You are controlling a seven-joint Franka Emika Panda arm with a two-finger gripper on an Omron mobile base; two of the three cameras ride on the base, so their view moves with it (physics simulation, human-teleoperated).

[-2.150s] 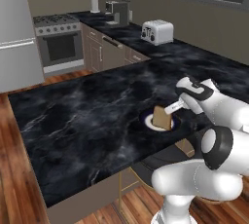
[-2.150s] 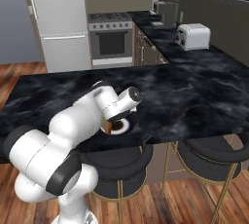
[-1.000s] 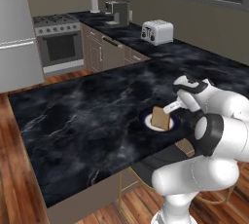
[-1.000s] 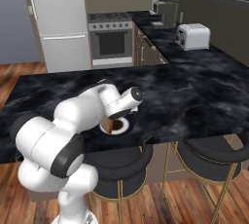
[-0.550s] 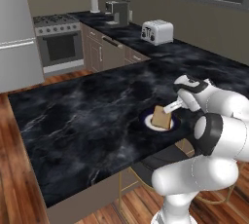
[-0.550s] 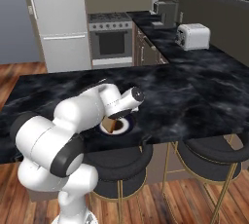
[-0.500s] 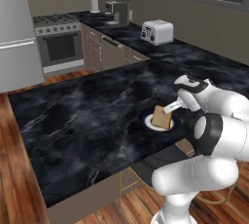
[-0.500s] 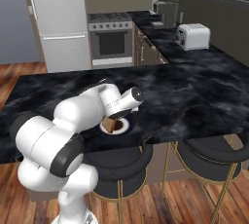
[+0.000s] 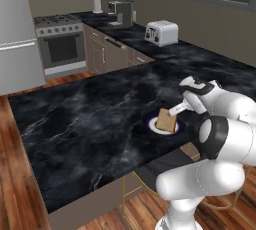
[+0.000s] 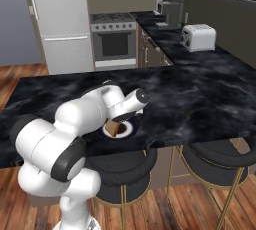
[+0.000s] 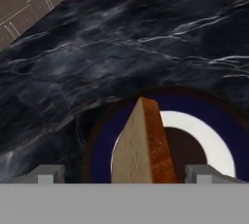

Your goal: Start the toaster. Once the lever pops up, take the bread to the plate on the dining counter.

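The bread [image 11: 142,145] stands on edge, tilted, on the blue-ringed plate [image 11: 204,108] near the front edge of the dining counter [image 9: 85,119]. My gripper [image 11: 125,173] is open, its fingertips [image 11: 46,173] wide apart on either side of the slice and not touching it. From the left base the bread [image 9: 166,120] leans over the plate [image 9: 150,123] just below my gripper [image 9: 172,114]. From the right base the arm covers part of the bread [image 10: 114,127] and plate [image 10: 129,130]. The toaster [image 9: 161,33] [image 10: 198,37] sits far back on the worktop.
Bar stools [image 10: 210,156] stand under the counter's near edge beside my base. A stove [image 9: 60,44] and a tall fridge [image 10: 60,19] line the far wall. A dark coffee machine [image 9: 121,11] stands on the worktop past the toaster.
The fingers have spread away from the bread and let it go. The slice stays on the plate and the arm has hardly moved.
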